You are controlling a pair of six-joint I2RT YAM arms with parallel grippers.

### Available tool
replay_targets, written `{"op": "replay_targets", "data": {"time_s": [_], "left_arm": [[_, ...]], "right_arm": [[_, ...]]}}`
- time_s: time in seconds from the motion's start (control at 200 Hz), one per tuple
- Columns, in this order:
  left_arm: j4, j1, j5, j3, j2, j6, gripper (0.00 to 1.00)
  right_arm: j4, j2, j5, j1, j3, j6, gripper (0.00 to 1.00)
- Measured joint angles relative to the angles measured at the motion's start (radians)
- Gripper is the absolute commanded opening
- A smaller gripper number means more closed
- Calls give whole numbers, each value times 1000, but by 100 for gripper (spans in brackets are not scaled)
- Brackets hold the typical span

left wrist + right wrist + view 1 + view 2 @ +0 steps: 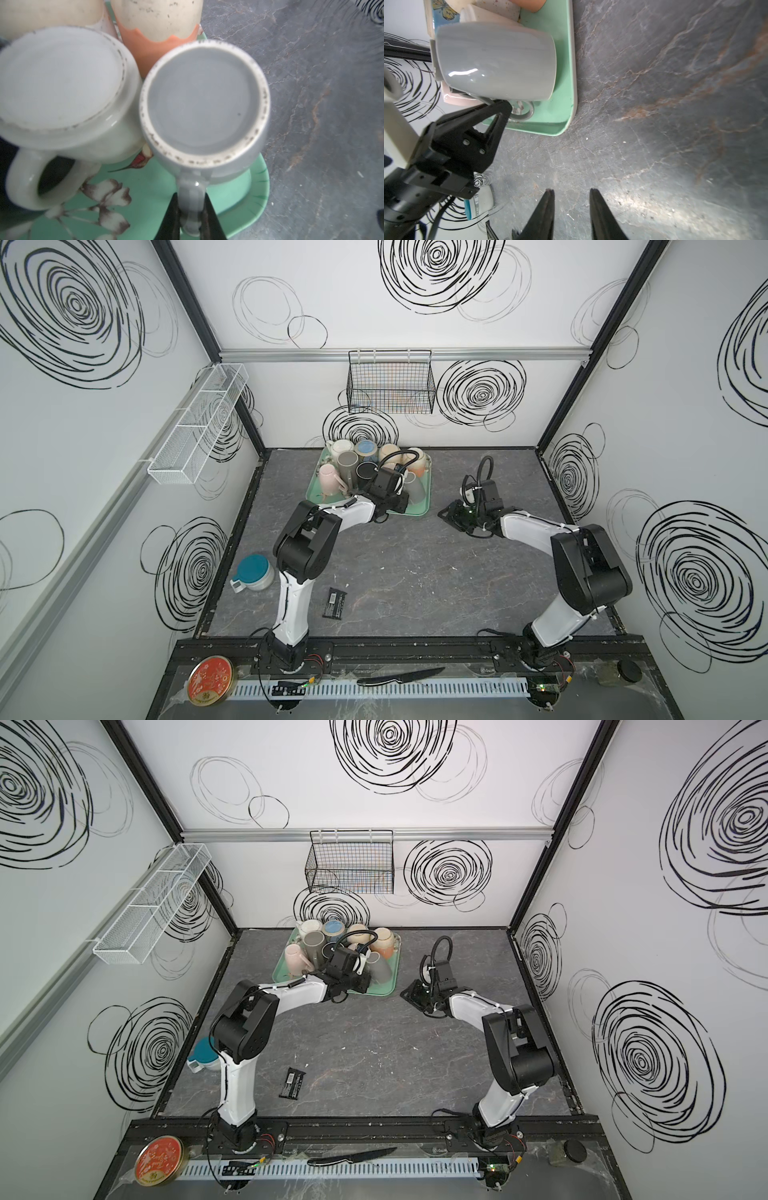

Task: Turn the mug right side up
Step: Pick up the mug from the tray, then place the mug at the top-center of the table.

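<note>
Upturned grey mug [204, 99] on tray [239, 209], handle [192, 187] pinched by left gripper [191, 196] — right gripper [572, 191] spread, empty

Left pincer [191, 195], clamped on the handle of the upside-down grey mug [204, 99]: beyond that mug the orange-and-cream mug [158, 31] blocks the way, and on the tray-interior flank the white mug [62, 83] sits hard against it, no gap. Opposite flank: only the tray [255, 187] rim, then bare desk [311, 104], open. Right pincer [571, 191]: fingers apart over bare desk, free ahead; tray corner off to one side.
</note>
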Motion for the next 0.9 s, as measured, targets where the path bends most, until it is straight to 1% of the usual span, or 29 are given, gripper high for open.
{"op": "replay_targets", "data": {"time_s": [0.11, 0.265, 0.4, 0.525, 0.696, 0.901], "left_arm": [[100, 17, 39, -73, -19, -107, 0], [219, 44, 86, -165, -45, -248, 0], [304, 55, 111, -232, -68, -348, 0], [372, 64, 122, -279, -97, -421, 0], [449, 72, 121, -309, -138, -499, 0], [513, 75, 117, -333, -211, -586, 0]], "right_arm": [[53, 3, -32, 18, 0, 35, 35], [132, 21, -70, 39, 0, 99, 44], [197, 49, -98, 48, 0, 148, 46], [253, 84, -121, 57, 1, 198, 46], [314, 117, -142, 68, 10, 259, 46], [359, 160, -162, 90, 77, 312, 47]]}}
